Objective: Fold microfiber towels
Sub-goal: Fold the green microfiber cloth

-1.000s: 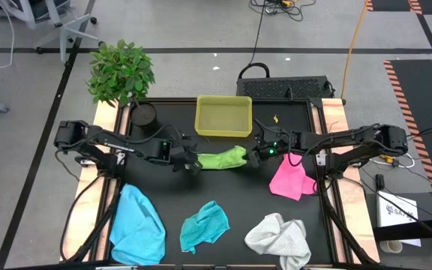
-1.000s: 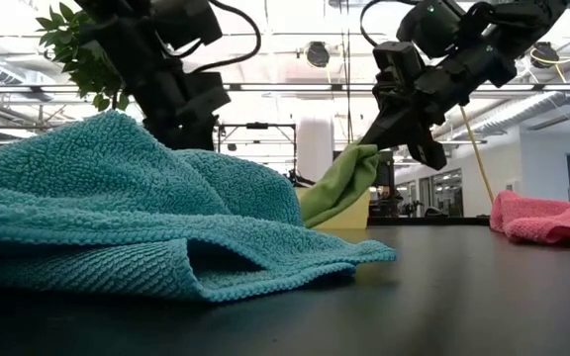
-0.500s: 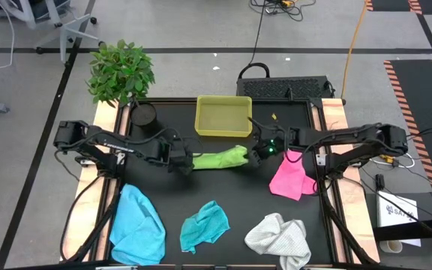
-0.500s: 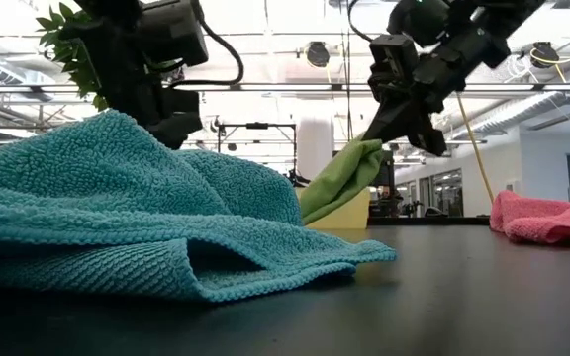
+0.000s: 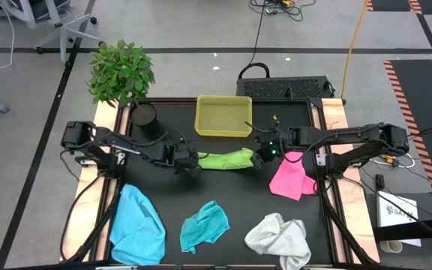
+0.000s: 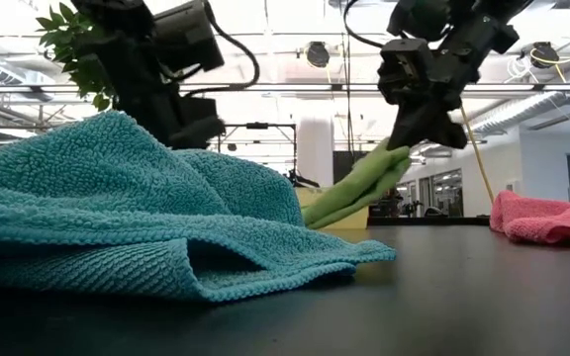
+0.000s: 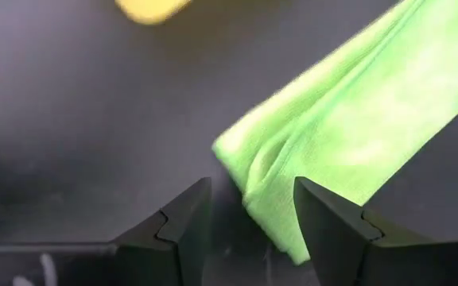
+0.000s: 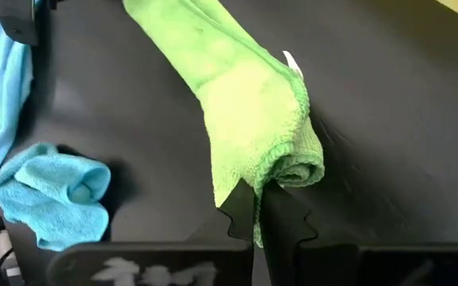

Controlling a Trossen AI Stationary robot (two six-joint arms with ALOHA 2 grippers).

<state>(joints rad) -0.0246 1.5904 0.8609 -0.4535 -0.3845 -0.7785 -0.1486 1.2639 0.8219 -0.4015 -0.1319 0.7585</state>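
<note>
Five towels are being kept on the black counter (image 5: 163,187). At the left, the light blue towel (image 5: 137,225) is lying crumpled near the front edge. The left tool (image 7: 249,226) is being held with its fingers spread, released, straddling one end of the lime green towel (image 5: 225,159) without pinching it. That towel is being stretched as a long band mid-counter, just in front of the yellow-green tray (image 5: 223,116). The teal towel (image 5: 205,223) and the white towel (image 5: 280,238) are being left unfolded toward the front. The right tool (image 8: 267,208) is being kept clenched on the green towel's other end, which is being held raised off the counter in the low view. The pink towel (image 5: 289,177) is lying at the right.

A fold of the green towel appears to be in hand, though how many layers are doubled cannot be told. The next move probably calls for the left tool being closed on its end, so both ends can be carried together.
</note>
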